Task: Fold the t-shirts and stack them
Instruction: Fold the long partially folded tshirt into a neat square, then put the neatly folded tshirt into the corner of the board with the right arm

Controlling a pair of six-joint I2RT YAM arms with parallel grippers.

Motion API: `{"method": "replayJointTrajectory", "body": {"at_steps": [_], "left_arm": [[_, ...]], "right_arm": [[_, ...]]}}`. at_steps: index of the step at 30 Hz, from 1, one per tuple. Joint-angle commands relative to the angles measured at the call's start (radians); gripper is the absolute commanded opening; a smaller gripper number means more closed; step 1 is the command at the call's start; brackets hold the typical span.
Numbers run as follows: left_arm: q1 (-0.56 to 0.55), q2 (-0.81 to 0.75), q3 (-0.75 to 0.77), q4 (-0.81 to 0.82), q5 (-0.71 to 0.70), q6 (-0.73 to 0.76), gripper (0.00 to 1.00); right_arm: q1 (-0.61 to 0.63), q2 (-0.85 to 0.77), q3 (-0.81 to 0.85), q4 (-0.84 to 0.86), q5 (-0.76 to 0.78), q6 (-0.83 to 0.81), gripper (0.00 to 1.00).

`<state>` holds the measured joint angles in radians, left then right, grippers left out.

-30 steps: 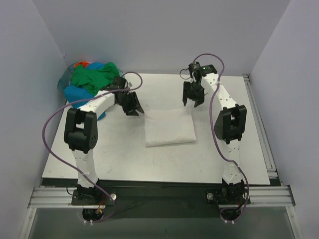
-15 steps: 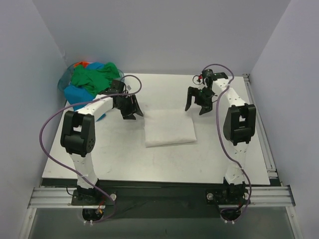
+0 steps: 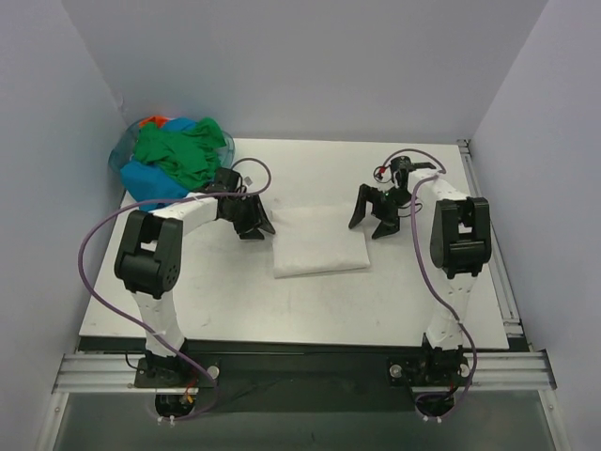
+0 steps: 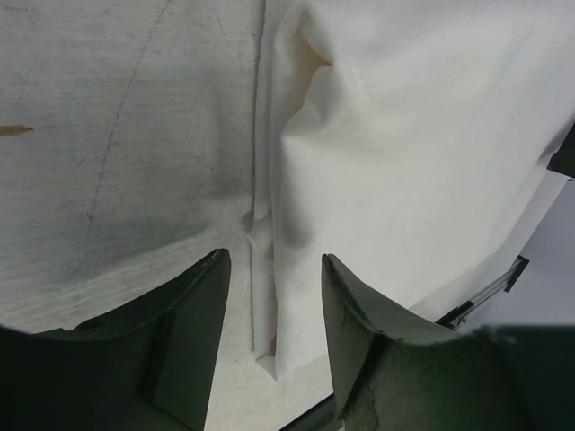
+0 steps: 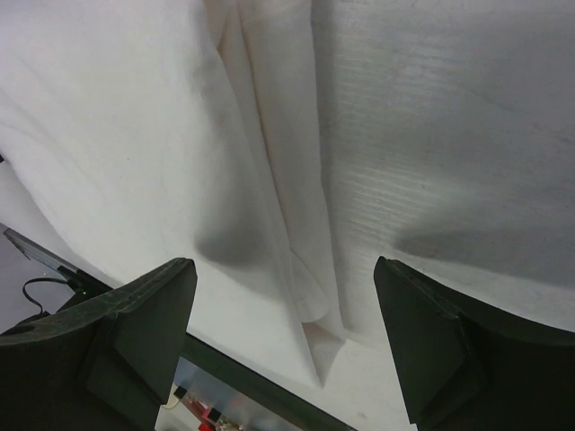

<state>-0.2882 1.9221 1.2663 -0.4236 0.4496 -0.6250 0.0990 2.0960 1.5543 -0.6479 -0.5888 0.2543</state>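
A folded white t-shirt (image 3: 318, 242) lies flat in the middle of the table. No logo shows on it. My left gripper (image 3: 258, 226) is open at the shirt's far left corner; in the left wrist view its fingers (image 4: 359, 332) straddle the shirt's folded edge (image 4: 278, 296). My right gripper (image 3: 370, 224) is open wide at the shirt's far right corner; the right wrist view shows the layered corner (image 5: 314, 323) between its fingers (image 5: 144, 314). A heap of green, blue, teal and orange shirts (image 3: 174, 155) lies at the far left.
The white table (image 3: 235, 301) ends at a metal rail on the right (image 3: 488, 235) and at the front. Grey walls close in the left, back and right. Purple cables loop off both arms.
Both grippers have come down and toward the front to the far corners of the white shirt. The right arm has swung from the back toward the shirt's right corner. The shirt has not moved.
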Motion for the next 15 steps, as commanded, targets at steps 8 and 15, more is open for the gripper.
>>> {"method": "replayJointTrajectory", "body": {"at_steps": [8,15], "left_arm": [[-0.029,0.060,0.004,0.037,0.014,-0.013,0.42],[-0.039,0.072,0.002,0.019,-0.005,0.002,0.35]], "right_arm": [[0.007,-0.013,-0.086,0.063,-0.062,-0.007,0.81],[0.039,-0.004,-0.122,0.103,-0.069,0.014,0.77]]}}
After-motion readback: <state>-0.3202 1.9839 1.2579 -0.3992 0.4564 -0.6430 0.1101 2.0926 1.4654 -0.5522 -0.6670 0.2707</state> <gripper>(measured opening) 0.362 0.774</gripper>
